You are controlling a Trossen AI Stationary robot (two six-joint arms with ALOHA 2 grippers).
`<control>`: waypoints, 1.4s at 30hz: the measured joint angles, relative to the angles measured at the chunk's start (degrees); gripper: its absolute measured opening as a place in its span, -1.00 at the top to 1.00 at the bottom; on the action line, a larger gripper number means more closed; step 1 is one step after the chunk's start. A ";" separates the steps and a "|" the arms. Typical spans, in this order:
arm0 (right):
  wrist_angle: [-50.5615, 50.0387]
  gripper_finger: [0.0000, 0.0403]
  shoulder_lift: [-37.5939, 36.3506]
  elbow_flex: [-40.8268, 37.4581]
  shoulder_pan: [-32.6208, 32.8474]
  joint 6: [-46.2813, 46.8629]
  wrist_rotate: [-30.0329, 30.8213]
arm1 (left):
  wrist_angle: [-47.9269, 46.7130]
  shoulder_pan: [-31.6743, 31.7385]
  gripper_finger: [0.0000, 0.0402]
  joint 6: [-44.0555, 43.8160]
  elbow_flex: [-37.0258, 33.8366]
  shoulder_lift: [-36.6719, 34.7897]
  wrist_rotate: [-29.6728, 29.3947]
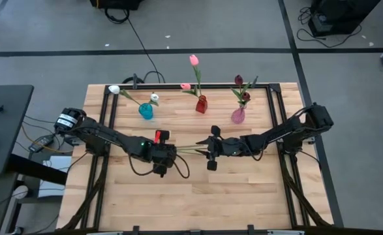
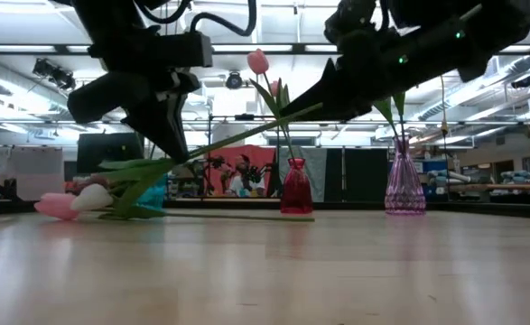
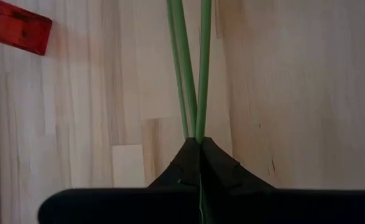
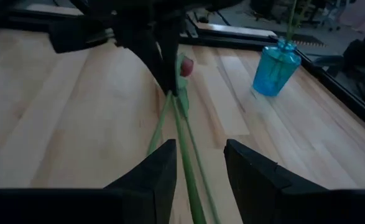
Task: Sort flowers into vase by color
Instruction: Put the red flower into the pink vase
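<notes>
A bunch of tulips lies at mid-table, with pink (image 2: 57,206) and white (image 2: 93,197) heads and a maroon head (image 4: 186,66). My left gripper (image 1: 171,152) is shut on their green stems (image 3: 188,74). My right gripper (image 4: 198,155) is open, and I see two stems between its fingers; I cannot tell whether they touch them. At the back stand a blue vase (image 1: 145,111) with white tulips, a red vase (image 1: 201,104) with pink ones and a purple vase (image 1: 238,115) with maroon ones. My left gripper pinches two or three thin stems (image 3: 198,134) between its two fingers, partway along them. The fingers (image 2: 176,153) come from above, pointing down, across the stems. The heads and leaves lie on the table. One stem (image 2: 246,134) slants up toward my right gripper.
A red block (image 1: 159,135) sits on the left arm near its gripper. Black metal rails (image 1: 273,104) frame the wooden table. Another stem (image 2: 246,217) lies flat on the table. The near half of the table is bare wood (image 1: 198,196).
</notes>
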 joint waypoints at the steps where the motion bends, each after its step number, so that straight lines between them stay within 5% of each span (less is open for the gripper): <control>1: 0.39 0.26 0.41 0.00 -0.30 0.04 -0.33 | 0.67 0.00 0.99 -0.09 -0.57 0.00 -0.08; 20: -3.64 0.26 2.79 6.20 -0.50 2.37 -7.25 | 8.91 1.99 0.98 0.90 -5.35 0.02 -0.87; 37: -9.05 0.28 5.60 6.69 -0.42 -3.45 -2.77 | 10.11 1.99 0.84 0.89 -5.35 0.02 1.74; 42: -10.41 0.50 5.60 6.69 -0.42 -3.55 -1.05 | 10.48 1.99 0.86 0.90 -5.35 0.02 1.81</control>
